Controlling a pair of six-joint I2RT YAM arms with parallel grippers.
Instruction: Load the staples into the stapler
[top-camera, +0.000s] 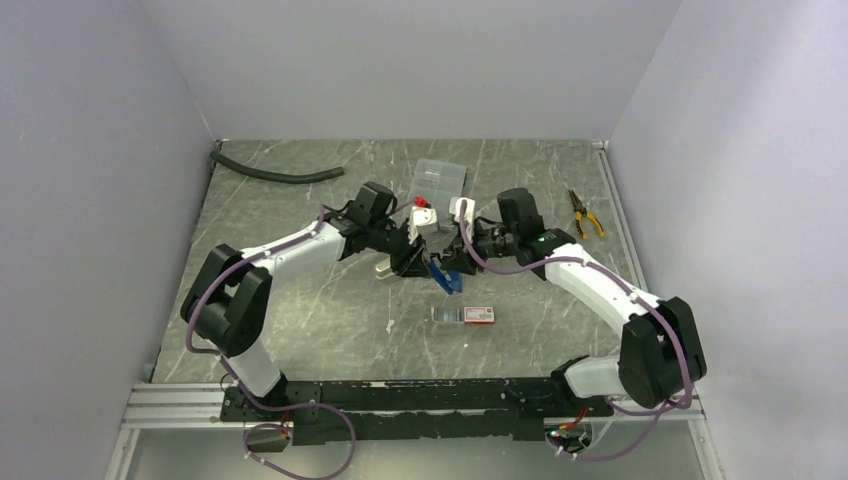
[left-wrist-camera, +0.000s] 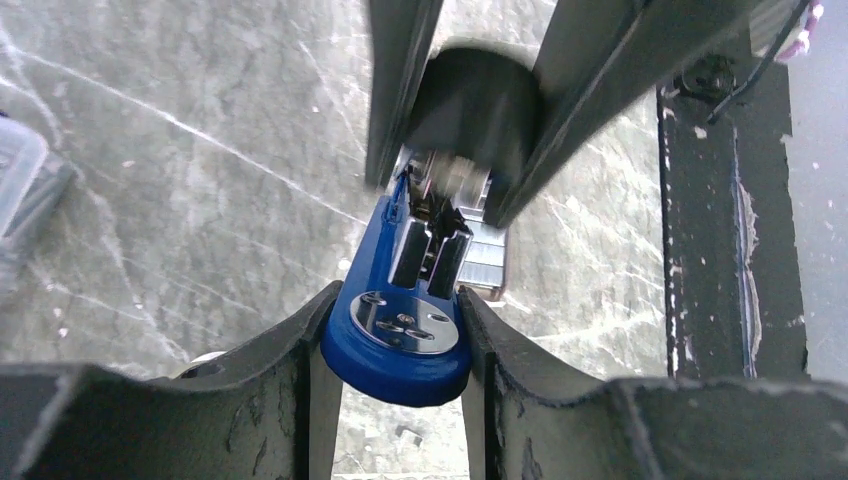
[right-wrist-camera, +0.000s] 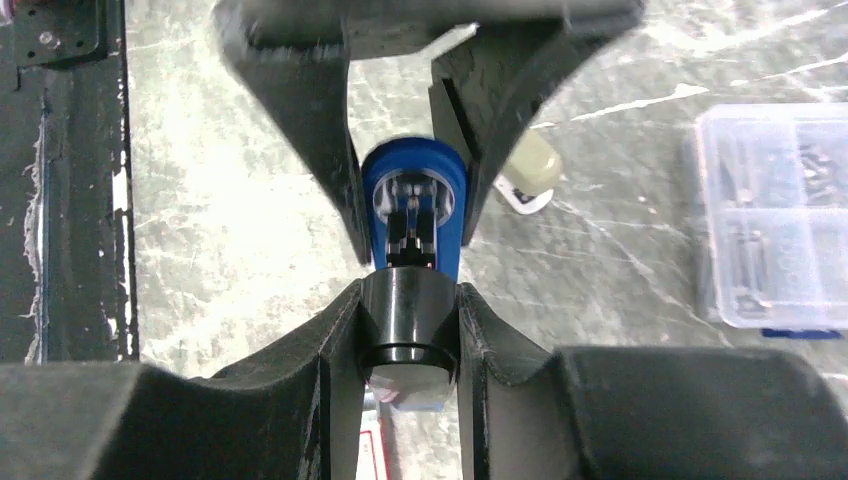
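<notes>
Blue stapler (left-wrist-camera: 400, 372) held by left hand (left-wrist-camera: 398, 305), right hand (right-wrist-camera: 408, 305)

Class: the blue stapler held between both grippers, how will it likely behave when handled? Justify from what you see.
The stapler looks stiff, plastic and metal, so probably won't flex. Its blue end sits in the left gripper, its black end in the right gripper: pulled apart, it may hinge open.

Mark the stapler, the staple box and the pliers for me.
stapler (left-wrist-camera: 396, 368), left wrist view, blue base end.
staple box (top-camera: 478, 314), top external view, top face.
pliers (top-camera: 582, 210), top external view, by the pivot.
</notes>
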